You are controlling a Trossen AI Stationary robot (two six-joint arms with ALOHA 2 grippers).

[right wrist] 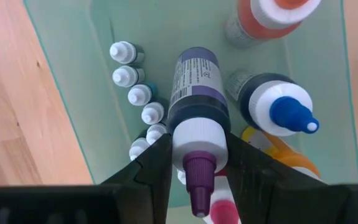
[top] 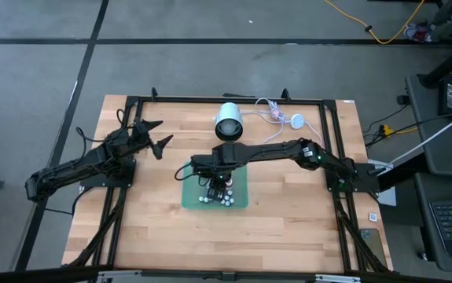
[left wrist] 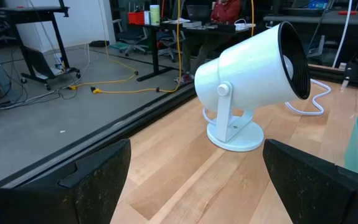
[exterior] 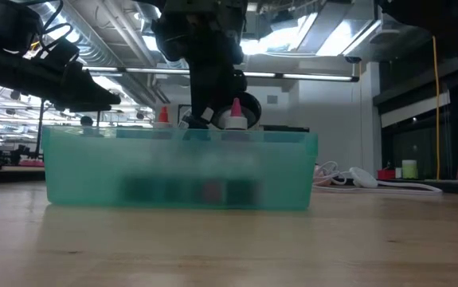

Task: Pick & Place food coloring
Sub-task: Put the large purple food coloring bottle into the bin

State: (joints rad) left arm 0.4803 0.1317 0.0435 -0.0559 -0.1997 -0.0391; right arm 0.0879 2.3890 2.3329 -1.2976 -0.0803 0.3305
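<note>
Fingers (right wrist: 160, 163) of the right arm pinch a smooth, purple-tipped cylindrical bottle (right wrist: 194, 106) over the seemingly plastic translucent green tray (right wrist: 73, 37).

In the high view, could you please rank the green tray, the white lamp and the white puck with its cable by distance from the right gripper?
1. Green tray: directly under the right gripper, which holds a purple-capped bottle over it.
2. White lamp: beyond the tray, toward the table's far edge.
3. White puck: far edge too, farther to the right.

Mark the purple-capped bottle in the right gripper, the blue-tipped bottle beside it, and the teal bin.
Purple-capped dark bottle (right wrist: 197, 93): right wrist view, label.
Blue-tipped bottle (right wrist: 289, 114): right wrist view, cap.
Translucent teal plastic bin (exterior: 177, 171): low view, front wall.
</note>
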